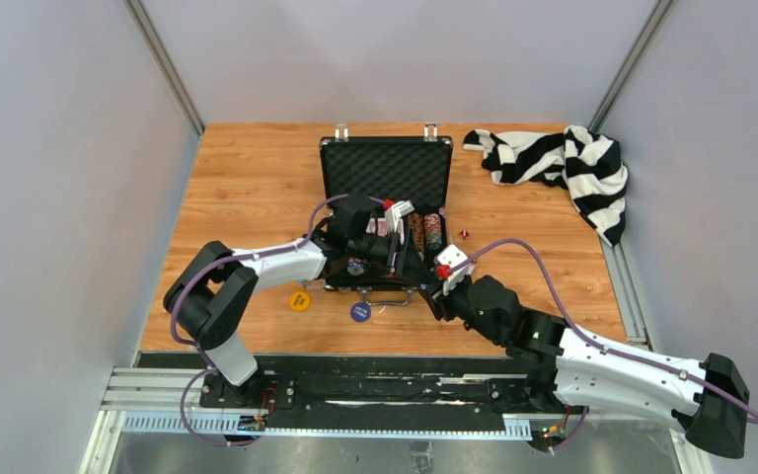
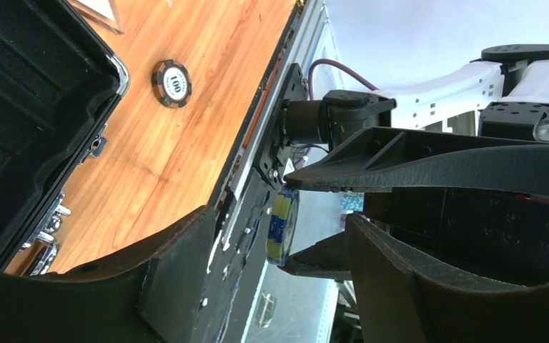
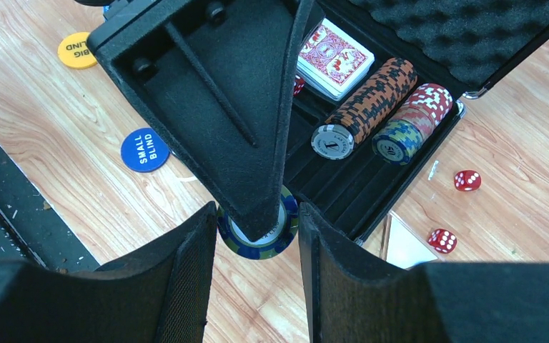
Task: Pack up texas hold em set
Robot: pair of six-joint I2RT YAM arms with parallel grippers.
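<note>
Everything turns on the blue chip [image 3: 256, 250], which sits in the gap of both grippers at once. The right jaws [image 3: 257, 223] are clamped on its rim from two opposite sides, so it stands on edge with its flat faces free. Whether it is one chip or a thin stack I cannot tell. The left jaws [image 2: 280, 230] straddle it crosswise, one finger off each flat face. The left wrist view shows a gap on both sides, so they are released and grasp nothing. The chip's short axis runs along the left jaws' closing line, so a squeeze there would land pad on face (a good fit for a handover, I judge). The right grip would have to let go only after that squeeze. The left arm is the nearer one to the case [image 3: 465, 36], which lies open just ahead and to the right of the right jaws. Its chip rows [image 3: 364, 107] lie on their sides next to a card deck [image 3: 334, 58], with a bare slot beside them. Outside the case on the surface [image 3: 515, 143] are two red dice [image 3: 467, 180] to the right of the right jaws. A SMALL BLIND button [image 3: 145, 149] lies to their left, and a black chip [image 2: 171, 83] lies up and left of the left jaws, near the case corner.
</note>
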